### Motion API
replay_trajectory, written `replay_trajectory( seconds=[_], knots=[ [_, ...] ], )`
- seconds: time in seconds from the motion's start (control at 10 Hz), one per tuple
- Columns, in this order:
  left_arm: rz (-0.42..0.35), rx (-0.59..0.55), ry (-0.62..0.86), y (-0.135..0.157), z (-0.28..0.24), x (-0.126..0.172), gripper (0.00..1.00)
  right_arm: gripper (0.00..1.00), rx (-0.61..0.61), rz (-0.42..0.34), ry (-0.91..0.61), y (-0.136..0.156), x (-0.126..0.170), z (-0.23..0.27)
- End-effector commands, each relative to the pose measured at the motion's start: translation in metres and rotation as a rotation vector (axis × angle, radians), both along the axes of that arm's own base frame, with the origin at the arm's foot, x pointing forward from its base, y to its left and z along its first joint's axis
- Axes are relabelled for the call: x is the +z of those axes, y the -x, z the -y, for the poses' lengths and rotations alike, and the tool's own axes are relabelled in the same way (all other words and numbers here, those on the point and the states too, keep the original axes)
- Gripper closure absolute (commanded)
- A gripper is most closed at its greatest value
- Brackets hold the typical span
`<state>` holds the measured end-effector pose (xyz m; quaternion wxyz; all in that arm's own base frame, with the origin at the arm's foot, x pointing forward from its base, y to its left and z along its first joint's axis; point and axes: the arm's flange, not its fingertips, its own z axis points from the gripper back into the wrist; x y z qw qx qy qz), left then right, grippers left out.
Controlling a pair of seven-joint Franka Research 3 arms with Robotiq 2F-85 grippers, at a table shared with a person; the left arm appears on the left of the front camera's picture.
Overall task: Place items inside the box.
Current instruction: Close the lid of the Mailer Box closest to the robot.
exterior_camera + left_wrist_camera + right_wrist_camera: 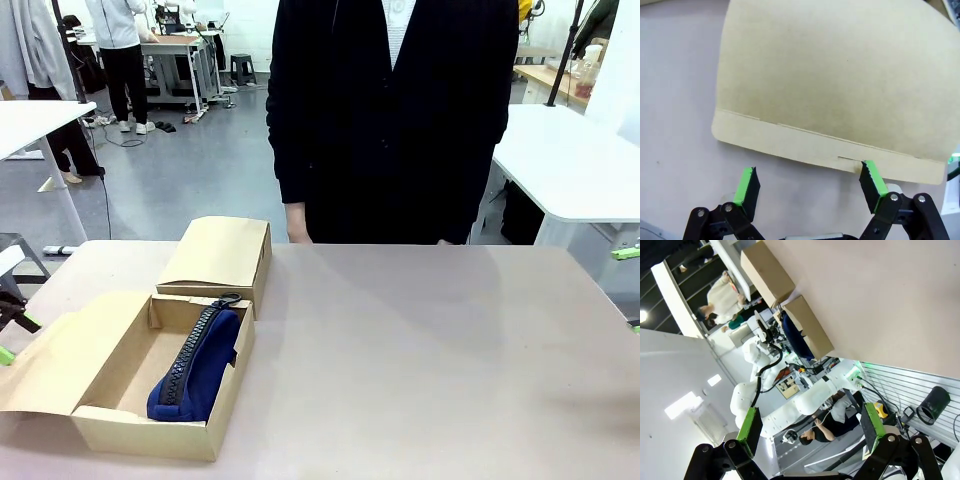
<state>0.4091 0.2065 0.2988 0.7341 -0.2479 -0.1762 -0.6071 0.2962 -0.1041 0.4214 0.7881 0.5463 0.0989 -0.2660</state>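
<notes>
An open cardboard box (105,385) sits at the table's near left corner, its lid flap (55,360) folded out to the left. A navy zip pencil case (195,365) leans inside against the box's right wall, zip upward. The other stationery is out of view. My left gripper (809,186) is open and hovers over the lid flap (840,90), with nothing between its fingers; it sits at the picture's left edge (10,325). My right gripper (810,427) is open and empty, off the table's right side. From there the box (810,327) and the navy case (792,335) lie far off.
A second, closed cardboard box (220,255) stands just behind the open one. A person in a dark cardigan (390,120) stands at the far edge, hands hanging by the table rim. The brown tabletop (420,360) stretches from the middle to the right.
</notes>
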Motion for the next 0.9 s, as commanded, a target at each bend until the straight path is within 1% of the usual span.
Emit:
replay_trajectory(
  seconds=[0.0,0.1,0.3,0.5,0.7,0.8],
  knots=[
    [0.053,0.017,-0.011,-0.004,-0.013,-0.002,0.00,0.00,0.006,0.023,-0.013,0.001,0.001,0.001],
    [0.074,0.068,-0.096,-0.003,-0.018,-0.008,0.00,0.00,0.006,0.023,-0.013,0.001,0.001,0.001],
    [0.052,0.117,-0.179,-0.006,-0.029,-0.017,0.00,0.00,0.006,0.023,-0.013,0.001,0.001,0.001],
    [0.053,0.121,-0.149,-0.009,-0.033,-0.022,0.00,0.00,0.006,0.023,-0.013,0.001,0.001,0.001],
    [0.069,0.093,-0.099,-0.011,-0.030,-0.026,0.00,0.00,0.006,0.023,-0.013,0.001,0.001,0.001],
    [0.073,0.071,-0.043,-0.012,-0.026,-0.028,0.00,0.00,0.006,0.023,-0.013,0.001,0.001,0.001]
  ],
)
